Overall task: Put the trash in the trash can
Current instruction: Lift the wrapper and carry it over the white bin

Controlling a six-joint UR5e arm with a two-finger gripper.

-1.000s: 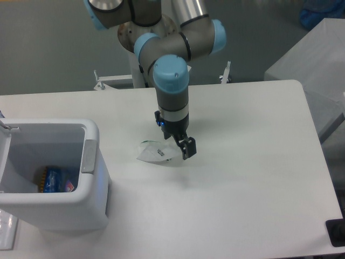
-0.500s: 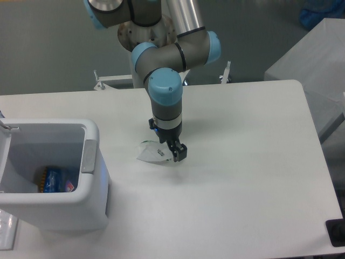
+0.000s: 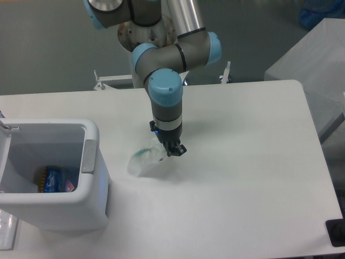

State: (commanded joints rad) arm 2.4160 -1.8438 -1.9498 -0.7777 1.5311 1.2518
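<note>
While my tool (image 3: 173, 150) is hanging low over the table (image 3: 242, 178), I am gripping the crumpled white wrapper (image 3: 144, 161) by its right-hand edge; the fingers look closed together on that edge, and the rest of the wrapper trails out to the camera's left and a little downward from the tool. It looks blurred and seems to be just clear of the table or barely brushing it; I cannot tell which. Small green marks are showing on its upper side.

The relation that matters for my coming move is plain: the trash can (image 3: 91, 208) is standing well apart to the camera's left of the tool, at the table's near-left part, with its open mouth facing up and its grey strip on the rim nearest me. So the carry, as I judge it, is running leftward and needs enough height to clear that thick rim.

Inside the trash can a blue packet (image 3: 55, 179) is lying at the bottom with something brownish beside it. I am seeing no bottle anywhere on the table.
</note>
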